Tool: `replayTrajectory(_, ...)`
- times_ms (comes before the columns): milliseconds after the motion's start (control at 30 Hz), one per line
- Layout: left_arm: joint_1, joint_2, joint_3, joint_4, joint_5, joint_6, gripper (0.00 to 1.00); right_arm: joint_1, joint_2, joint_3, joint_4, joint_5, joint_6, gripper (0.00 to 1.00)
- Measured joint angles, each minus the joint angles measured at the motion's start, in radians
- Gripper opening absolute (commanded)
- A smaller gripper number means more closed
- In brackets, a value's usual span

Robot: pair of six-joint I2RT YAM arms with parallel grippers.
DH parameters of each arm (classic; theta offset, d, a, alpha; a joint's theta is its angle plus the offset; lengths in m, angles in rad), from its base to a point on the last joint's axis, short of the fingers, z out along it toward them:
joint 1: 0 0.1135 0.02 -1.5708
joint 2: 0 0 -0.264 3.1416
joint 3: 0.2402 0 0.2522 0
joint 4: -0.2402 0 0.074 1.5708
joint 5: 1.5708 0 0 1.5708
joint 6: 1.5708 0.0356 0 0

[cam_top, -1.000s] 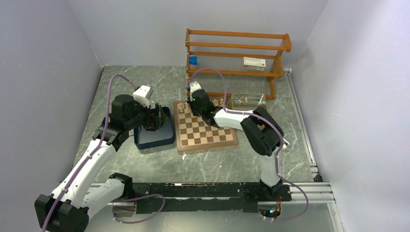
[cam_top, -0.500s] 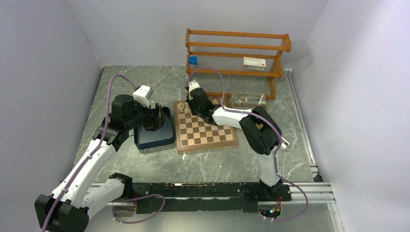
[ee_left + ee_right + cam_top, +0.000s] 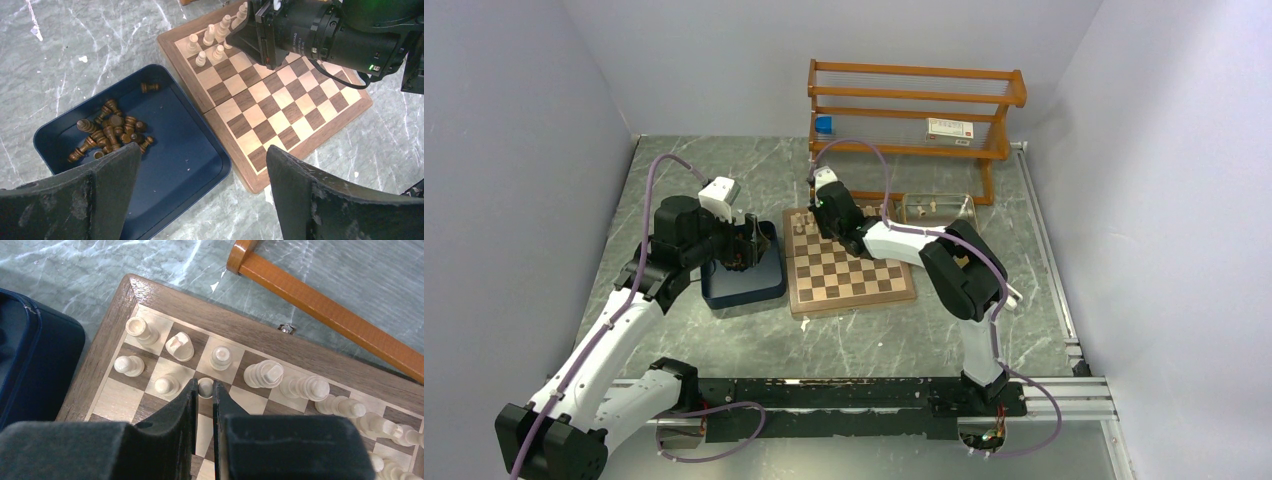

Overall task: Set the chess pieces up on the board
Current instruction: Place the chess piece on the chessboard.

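Observation:
The board [image 3: 849,270] lies mid-table. Several cream pieces [image 3: 260,372] stand along its far rows, near the far-left corner. My right gripper [image 3: 204,385] hangs over that corner [image 3: 816,215], its jaws nearly together on a cream pawn [image 3: 205,387] that stands on a second-row square beside two other pawns. My left gripper [image 3: 202,155] is open and empty above the dark blue tray [image 3: 175,140], left of the board [image 3: 280,100]. Several dark brown pieces [image 3: 107,135] lie heaped in the tray's far-left corner.
A wooden rack [image 3: 914,110] stands behind the board; its foot [image 3: 320,305] runs close to the board's far edge. A shallow tan tray [image 3: 936,208] with a few cream pieces sits at the board's far right. The blue tray [image 3: 742,285] touches the board's left side.
My right gripper has stayed in place over the board's far-left corner. The left arm has not moved.

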Motion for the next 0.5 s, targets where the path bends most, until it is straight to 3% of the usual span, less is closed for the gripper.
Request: replayTrajectory(500,0.0,0.0,0.0,0.0,0.0,0.0,1.0,0.002,-0.005,0.0,-0.018,0.007,0.002,0.07)
